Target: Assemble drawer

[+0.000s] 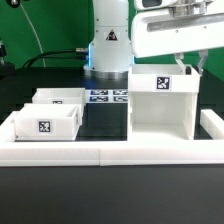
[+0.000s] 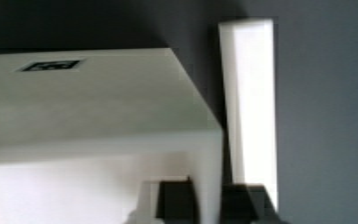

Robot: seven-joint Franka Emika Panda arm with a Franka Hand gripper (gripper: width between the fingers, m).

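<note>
Hanging over the casing's (image 1: pixel 160 100) top rear edge, the gripper (image 1: pixel 184 62) is cut off above. Its fingertips (image 2: pixel 247 205) are blurred, so its opening cannot be told. The casing is stood upright at the exterior view's right. A near tray (image 1: pixel 45 120) and a far tray (image 1: pixel 58 97) are set at the left, their insides mostly hidden.

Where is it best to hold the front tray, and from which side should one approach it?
Take the front tray by the rim of one thin side wall, coming straight down from above. It sits upright with its top open, so the rims are free to pinch. The border wall close in front probably blocks a level approach.
</note>
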